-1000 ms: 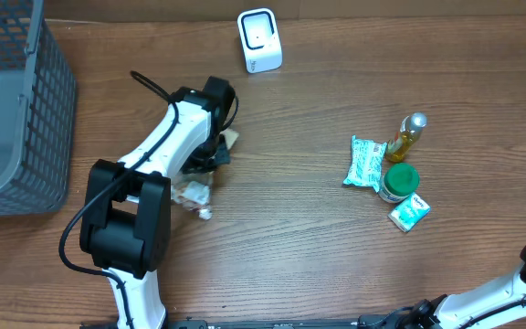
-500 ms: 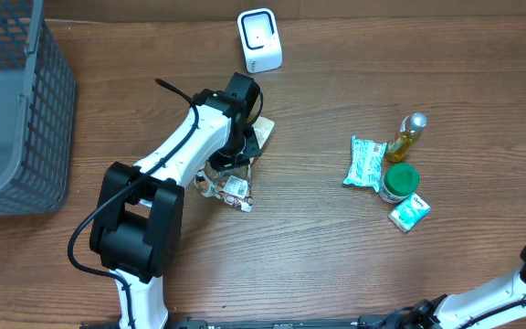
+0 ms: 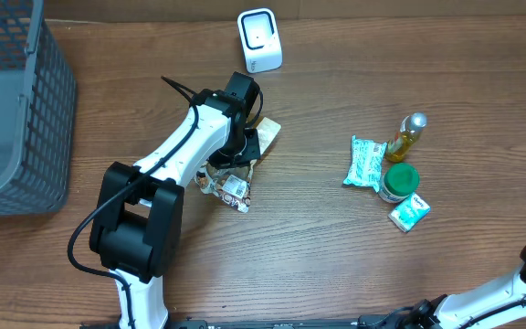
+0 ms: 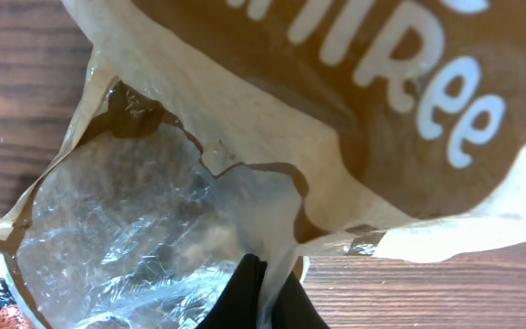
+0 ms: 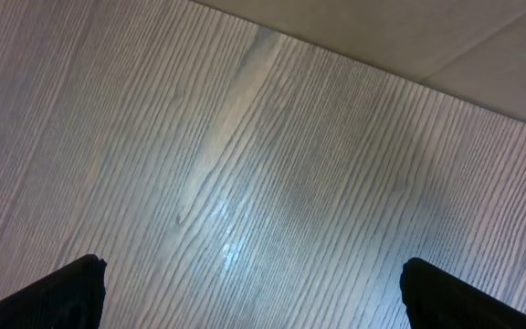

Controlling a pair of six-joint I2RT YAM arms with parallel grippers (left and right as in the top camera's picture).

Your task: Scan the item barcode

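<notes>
Seen from overhead, the left gripper (image 3: 247, 149) is mostly hidden under its own white and black arm, so its jaws cannot be read there. The left wrist view shows them clenched. The black fingertips (image 4: 240, 294) pinch the thin edge of a tan and brown plastic snack bag (image 4: 336, 119) with a clear window, and its white letters are cut off by the frame. Overhead, this bag (image 3: 268, 133) lies near the centre of the wooden table (image 3: 336, 256), at 6 o'clock from the white box-shaped scanner (image 3: 259, 40) and apart from it. The print on its crumpled end is too small to read. Only the right wrist view shows the right gripper (image 5: 258, 297), with its jaws spread wide over bare wood.
</notes>
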